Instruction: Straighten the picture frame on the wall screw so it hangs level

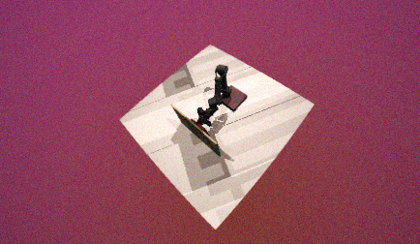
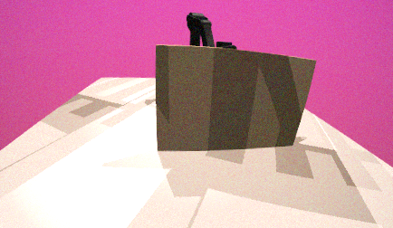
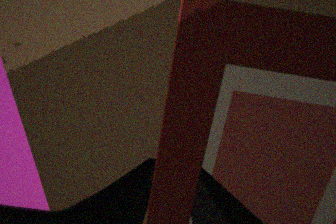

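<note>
Wrist view, from the left: a magenta background strip, then the brown wall panel [image 1: 186, 121] [image 2: 231, 99] [image 3: 90, 115], then the dark red picture frame [image 1: 197, 124] [image 3: 182, 115] in front of it, its pale inner border [image 3: 285, 82] at right, tilted in this view. The gripper [image 1: 200, 122] [image 3: 173, 169] is nearly closed, pinching the frame's left side bar. From above, the arm [image 1: 221, 84] [image 2: 199, 27] reaches from the far side to the near-left panel; right of it lies a dark reddish plate [image 1: 237, 98].

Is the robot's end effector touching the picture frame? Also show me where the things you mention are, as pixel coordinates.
Touching. The wrist view shows the dark red side of the picture frame [image 3: 177, 115] [image 1: 197, 125] running down between the end effector's [image 3: 171, 200] [image 1: 199, 121] black fingers, which are closed on it.
</note>
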Tool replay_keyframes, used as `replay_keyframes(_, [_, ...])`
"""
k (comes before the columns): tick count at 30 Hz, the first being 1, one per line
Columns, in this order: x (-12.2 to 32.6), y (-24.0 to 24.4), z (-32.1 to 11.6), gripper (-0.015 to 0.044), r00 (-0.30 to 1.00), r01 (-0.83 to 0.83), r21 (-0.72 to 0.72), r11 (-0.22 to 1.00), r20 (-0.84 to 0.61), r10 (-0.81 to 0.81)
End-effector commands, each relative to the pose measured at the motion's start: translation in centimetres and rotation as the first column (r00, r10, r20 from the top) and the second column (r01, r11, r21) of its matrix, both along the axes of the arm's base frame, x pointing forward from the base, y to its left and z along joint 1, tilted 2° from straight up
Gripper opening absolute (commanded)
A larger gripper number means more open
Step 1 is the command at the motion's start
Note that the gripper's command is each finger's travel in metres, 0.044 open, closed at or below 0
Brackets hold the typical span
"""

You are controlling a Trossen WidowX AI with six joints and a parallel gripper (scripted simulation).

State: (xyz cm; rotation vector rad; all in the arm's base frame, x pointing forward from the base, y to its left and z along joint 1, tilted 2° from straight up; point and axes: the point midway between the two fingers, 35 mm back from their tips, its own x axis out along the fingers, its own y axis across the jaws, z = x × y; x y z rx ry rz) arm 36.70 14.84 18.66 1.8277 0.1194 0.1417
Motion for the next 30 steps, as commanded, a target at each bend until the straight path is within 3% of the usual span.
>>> replay_keyframes(1, [0.00,0.01,-0.01,0.0000,1.000,0.001,-0.019,1.000,0.003,-0.001])
replay_keyframes(30, [-0.01,0.05,0.02,0.0000,1.000,0.009,-0.168,0.986,0.027,-0.005])
